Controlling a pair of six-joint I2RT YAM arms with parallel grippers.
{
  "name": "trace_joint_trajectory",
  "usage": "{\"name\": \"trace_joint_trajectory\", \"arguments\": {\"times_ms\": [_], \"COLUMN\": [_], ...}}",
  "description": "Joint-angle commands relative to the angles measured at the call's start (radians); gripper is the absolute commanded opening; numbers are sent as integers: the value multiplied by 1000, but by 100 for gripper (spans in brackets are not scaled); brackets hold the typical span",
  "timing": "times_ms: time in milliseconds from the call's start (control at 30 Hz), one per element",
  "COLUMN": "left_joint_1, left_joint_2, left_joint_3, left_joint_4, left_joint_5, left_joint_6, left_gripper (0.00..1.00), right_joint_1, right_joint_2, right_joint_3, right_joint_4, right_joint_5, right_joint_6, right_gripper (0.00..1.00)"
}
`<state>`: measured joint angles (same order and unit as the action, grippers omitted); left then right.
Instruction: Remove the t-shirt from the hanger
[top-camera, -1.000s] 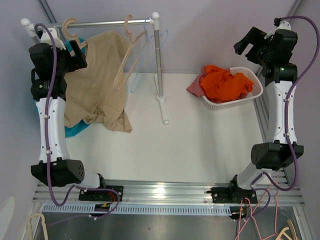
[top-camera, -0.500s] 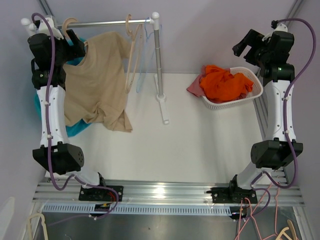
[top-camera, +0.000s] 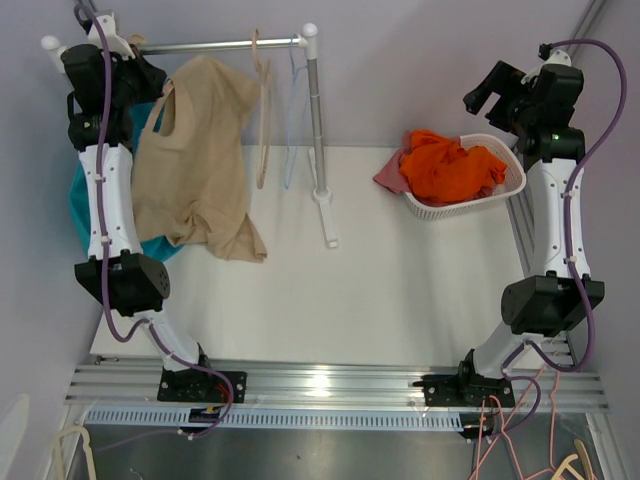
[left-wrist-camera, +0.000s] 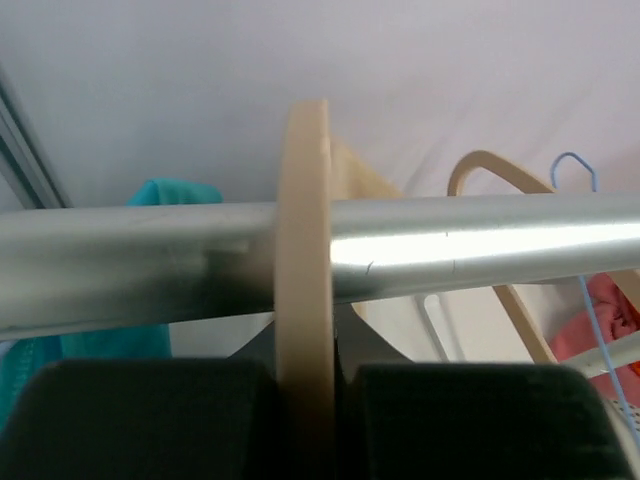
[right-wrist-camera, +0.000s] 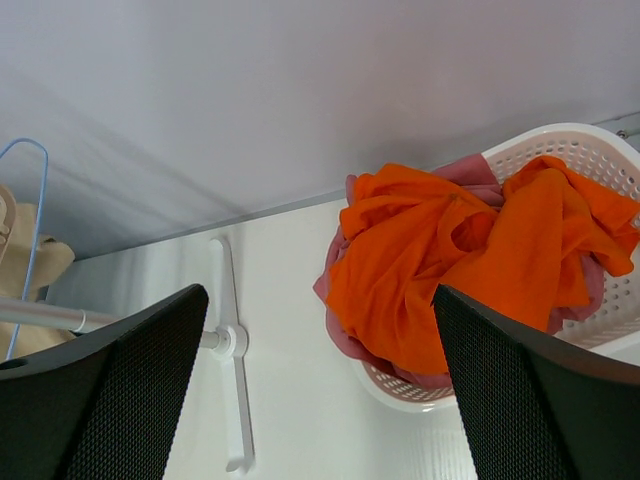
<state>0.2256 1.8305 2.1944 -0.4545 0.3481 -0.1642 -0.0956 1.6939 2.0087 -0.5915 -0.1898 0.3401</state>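
Here the left claw (left-wrist-camera: 305, 375) is clamping the pale wooden hanger (left-wrist-camera: 303, 200), beige cotton t-shirt (top-camera: 195, 170) draping below it; right claw (right-wrist-camera: 318, 300) is gaping, well apart

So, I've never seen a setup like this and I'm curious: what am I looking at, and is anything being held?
Two robot arms stand at a white table. The wide picture looks down from above; the other two come from cameras on each wrist. A beige t-shirt hangs on a wooden hanger from a metal rail. The left end effector is closed on that hanger's hook at the rail. The right end effector is open, holding nothing, raised near a white basket of orange clothing.
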Motion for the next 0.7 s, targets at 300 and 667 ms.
{"name": "trace_joint_trajectory", "arguments": {"times_ms": [300,667], "left_joint_1": [-74,-173], "left_joint_2": [-77,-211], "left_joint_3": [139,197], "left_joint_4": [-101,-242], "left_joint_5": [-46,-297], "left_joint_6": [-78,-98], "left_gripper": [0,0], "right_joint_1": [27,51], "right_joint_2": [-43,-94], "right_joint_3": [-28,-62], "right_joint_4": [47,50], "right_joint_5": [12,-40], "right_joint_6": [-12,-50], "right_gripper": [100,100]}}
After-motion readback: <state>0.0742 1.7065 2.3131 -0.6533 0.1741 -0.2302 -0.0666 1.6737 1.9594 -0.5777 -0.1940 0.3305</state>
